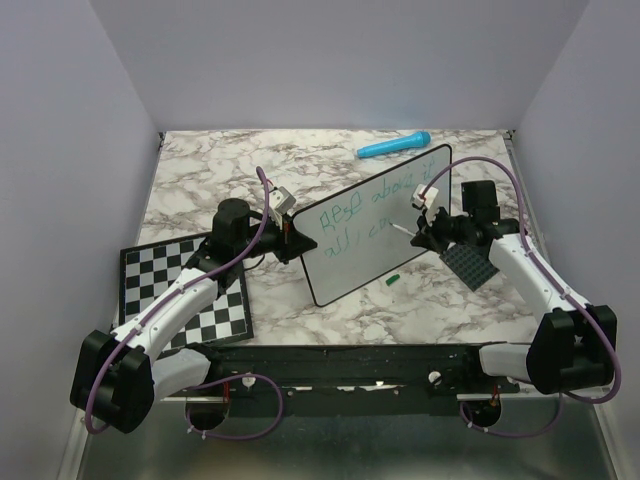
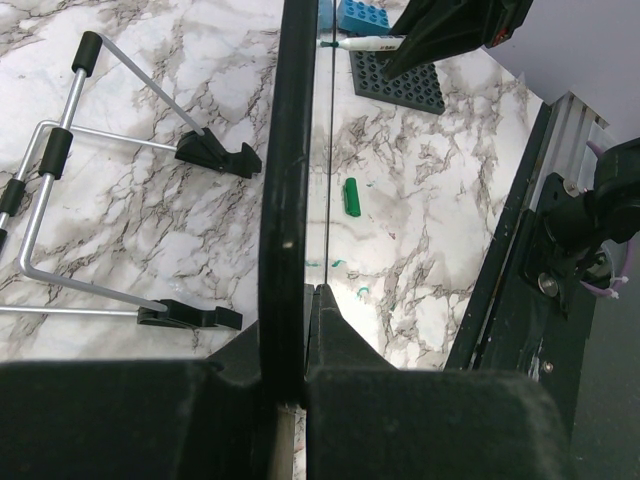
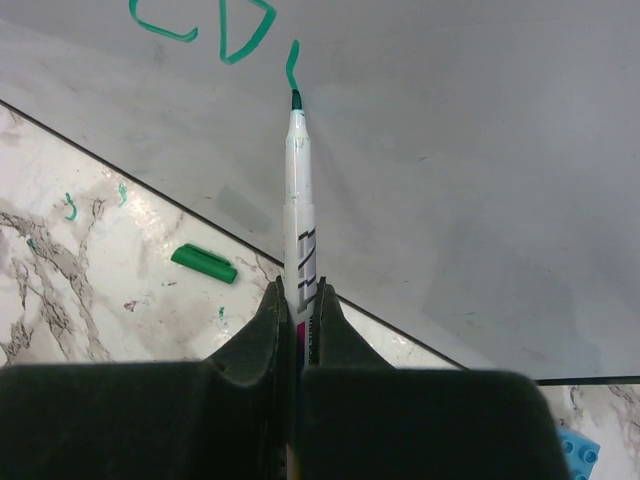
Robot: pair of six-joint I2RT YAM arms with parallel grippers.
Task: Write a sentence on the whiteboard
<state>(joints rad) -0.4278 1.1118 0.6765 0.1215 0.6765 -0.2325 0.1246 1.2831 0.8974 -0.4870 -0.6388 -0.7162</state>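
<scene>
A: What did the marble tabletop (image 1: 200, 170) carry?
B: At its middle was the whiteboard (image 1: 400, 255), with the sentence (image 1: 365, 215) in two green lines across its face.
A: And the claws?
B: The left gripper (image 2: 300, 300) was clamped on the board's black left rim. The right gripper (image 3: 300, 305) was closed on a white marker (image 3: 297, 190), whose green tip touched the board. The green cap (image 3: 204, 263) lay on the tabletop near the board's lower edge.
</scene>
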